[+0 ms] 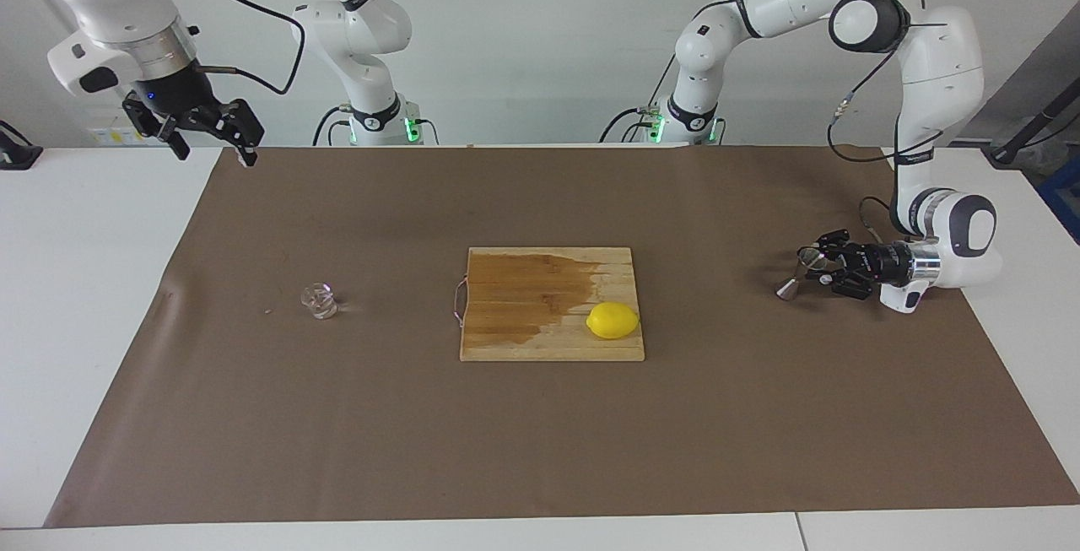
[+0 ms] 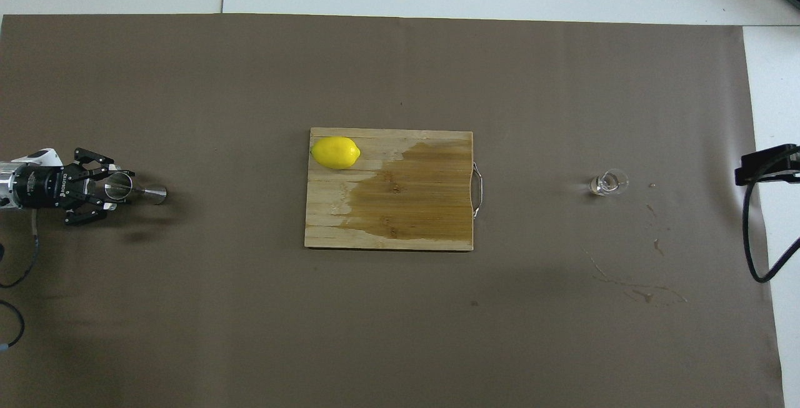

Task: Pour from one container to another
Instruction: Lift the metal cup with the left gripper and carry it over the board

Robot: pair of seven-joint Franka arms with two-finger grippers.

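Jaws of the left gripper (image 1: 817,269) clamp the steel jigger (image 1: 801,272); right gripper (image 1: 208,131) waits, jaws apart.
Glass cup (image 1: 319,300): probably light, slick, fragile; grip its sides.

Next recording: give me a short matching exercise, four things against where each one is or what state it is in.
Things:
1. jigger
2. glass cup
3. lemon
4. right gripper

Places or states:
A. on the cutting board
B. open, raised over the right arm's end of the table
C. gripped by the left gripper
D. standing alone on the brown mat

Pairs: 1-C, 2-D, 3-A, 4-B
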